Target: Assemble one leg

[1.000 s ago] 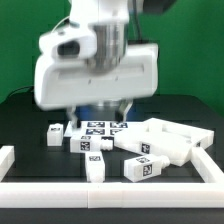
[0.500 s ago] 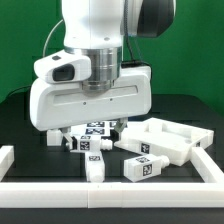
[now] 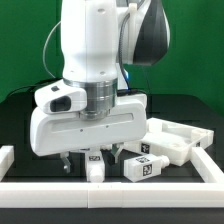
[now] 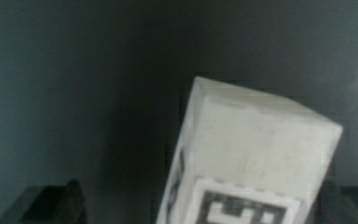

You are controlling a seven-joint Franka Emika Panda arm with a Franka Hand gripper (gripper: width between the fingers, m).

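A white leg (image 3: 95,170) with a black-and-white tag lies by the front white rail. My gripper (image 3: 91,160) is low over it and open, with one dark finger (image 3: 65,162) on the exterior view's left of the leg and the other on its right. In the wrist view the leg (image 4: 247,140) fills the middle, its tag at the lower edge. It lies between the jaws of my gripper (image 4: 197,205), with a gap to the left one of the two dark fingertips (image 4: 51,205) that show. A second leg (image 3: 142,168) lies just to the exterior view's right.
The large white panel with recesses (image 3: 185,140) lies at the exterior view's right. A white rail (image 3: 120,196) runs along the front, with a short piece (image 3: 5,158) at the left. The arm's white hand hides the marker board and the legs behind it.
The arm has come down. Its hand now covers the marker board and the legs behind it, and the fingers have dropped to either side of the front leg.
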